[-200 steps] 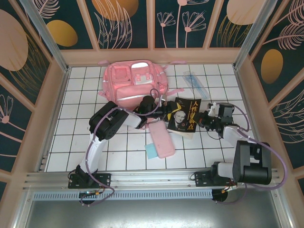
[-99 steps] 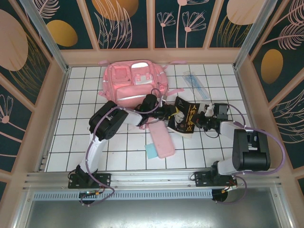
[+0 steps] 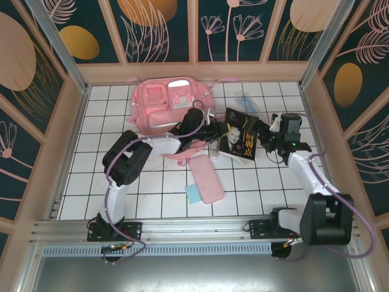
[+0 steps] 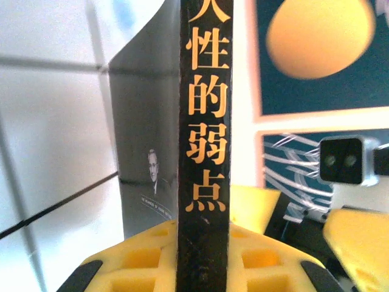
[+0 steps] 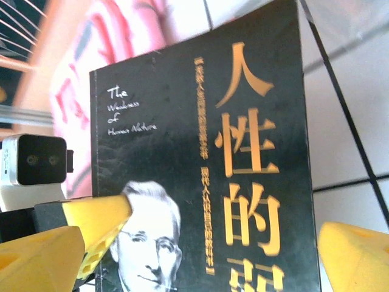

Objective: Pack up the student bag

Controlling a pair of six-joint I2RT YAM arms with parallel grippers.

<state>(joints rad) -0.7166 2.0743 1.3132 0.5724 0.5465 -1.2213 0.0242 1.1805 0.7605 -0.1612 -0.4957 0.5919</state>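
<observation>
The left tool [image 4: 203, 249] pinches the black book [image 3: 241, 139] by its spine. The right tool [image 5: 219, 249] stands spread, a finger either side of the cover, seemingly clear of it. Just beyond, to the left, the student bag [image 3: 168, 103] lies on the table [image 3: 121, 182], closer to the left arm, which looks better placed to deliver.

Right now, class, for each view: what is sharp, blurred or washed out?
Top external: evenly lit, sharp, a bright patch on the student bag. Left wrist: book spine crisp, tiles overexposed. Right wrist: cover lettering sharp, student bag behind blurred.
</observation>
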